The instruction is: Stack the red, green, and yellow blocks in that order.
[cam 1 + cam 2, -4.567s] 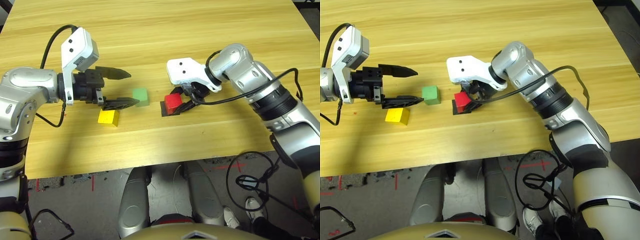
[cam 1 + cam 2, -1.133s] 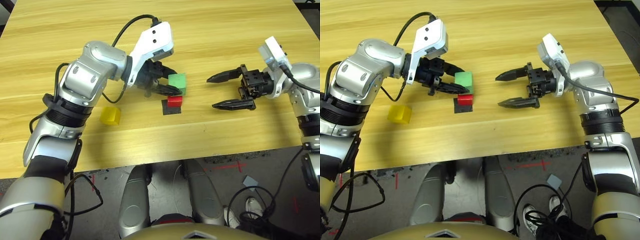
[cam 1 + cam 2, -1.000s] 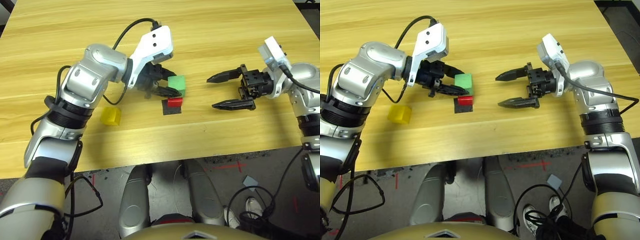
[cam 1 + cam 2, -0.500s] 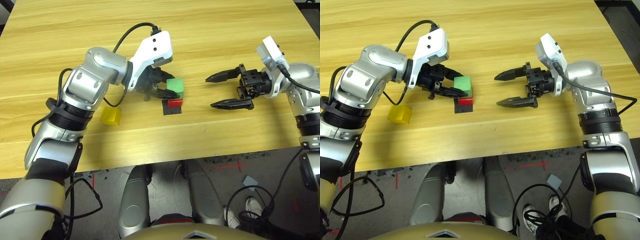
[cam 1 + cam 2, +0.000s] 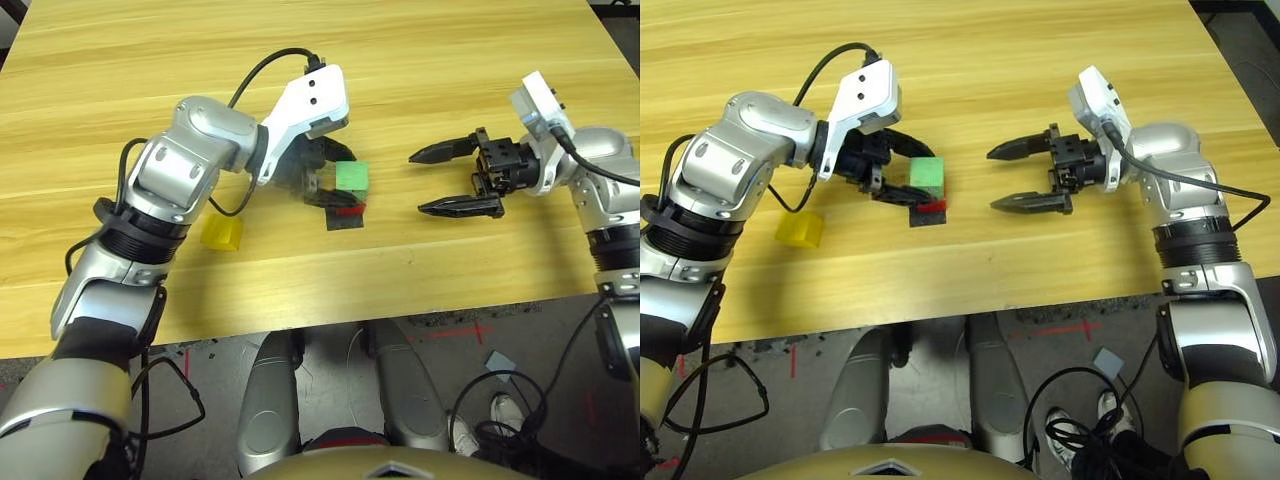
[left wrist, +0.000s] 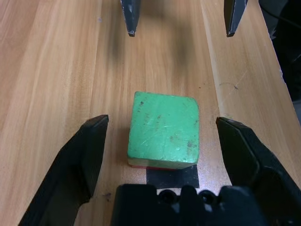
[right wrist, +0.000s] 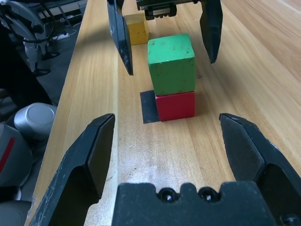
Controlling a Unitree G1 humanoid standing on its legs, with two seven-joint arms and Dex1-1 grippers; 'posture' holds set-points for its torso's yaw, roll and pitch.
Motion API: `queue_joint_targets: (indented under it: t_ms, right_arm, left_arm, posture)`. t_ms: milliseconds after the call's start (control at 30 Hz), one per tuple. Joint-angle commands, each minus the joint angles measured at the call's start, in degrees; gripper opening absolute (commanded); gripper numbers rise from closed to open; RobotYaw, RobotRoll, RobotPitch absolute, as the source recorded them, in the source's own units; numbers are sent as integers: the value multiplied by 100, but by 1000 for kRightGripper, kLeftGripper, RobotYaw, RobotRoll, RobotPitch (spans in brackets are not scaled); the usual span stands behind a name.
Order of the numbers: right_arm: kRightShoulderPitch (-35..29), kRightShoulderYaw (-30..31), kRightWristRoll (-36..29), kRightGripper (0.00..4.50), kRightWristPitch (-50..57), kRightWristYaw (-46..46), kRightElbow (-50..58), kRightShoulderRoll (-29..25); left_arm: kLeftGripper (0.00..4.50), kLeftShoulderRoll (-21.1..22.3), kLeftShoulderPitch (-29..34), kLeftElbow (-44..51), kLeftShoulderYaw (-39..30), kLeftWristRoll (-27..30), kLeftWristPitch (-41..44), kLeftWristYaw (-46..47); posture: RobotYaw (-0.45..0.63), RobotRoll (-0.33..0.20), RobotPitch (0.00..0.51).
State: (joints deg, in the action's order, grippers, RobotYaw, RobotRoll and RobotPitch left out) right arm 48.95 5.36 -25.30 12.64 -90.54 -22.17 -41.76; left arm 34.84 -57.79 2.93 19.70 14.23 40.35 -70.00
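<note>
Green block (image 6: 163, 130) sat on red block (image 7: 175, 106) between spread, non-touching fingers of left gripper (image 5: 322, 180), right gripper (image 5: 458, 180) open, matte yellow block (image 5: 222, 234) toward table's (image 5: 420, 60) left edge.

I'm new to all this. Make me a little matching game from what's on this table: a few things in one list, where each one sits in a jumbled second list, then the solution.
Things:
1. red block
2. green block
3. yellow block
4. right gripper

Places:
A. alone on the table, near the left arm
B. on the black patch, bottom of the stack
C. open, in the air beside the stack
D. on top of the red block, between the open fingers of the left gripper

Pairs: 1-B, 2-D, 3-A, 4-C
</note>
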Motion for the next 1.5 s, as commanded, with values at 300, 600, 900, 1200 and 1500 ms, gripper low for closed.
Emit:
queue_joint_targets:
  t_ms: [300,600,900,1200,1500]
  right_arm:
    - [49,-71,99,4500,-157,-156,-188,119]
    - [219,19,144,4500,-258,-195,-451,239]
    - [453,192,116,4500,-352,-196,-679,272]
    - [508,270,73,4500,-349,-196,-698,274]
    - [495,242,93,4500,-330,-196,-688,278]
  left_arm:
    - [4482,2225,589,238,-741,241,-877,-1643]
    - [4482,3148,1963,453,-1609,173,-1529,-1643]
    - [4482,3379,3115,647,-2125,187,-1774,-1334]
    - [4482,3157,4010,1068,-2271,191,-1829,-760]
    - [2523,2967,3636,1019,-2094,150,-1583,-266]
  posture:
    - [147,24,343]
    - [194,21,338]
    - [218,8,339]
    - [216,-2,341]
    - [208,2,338]
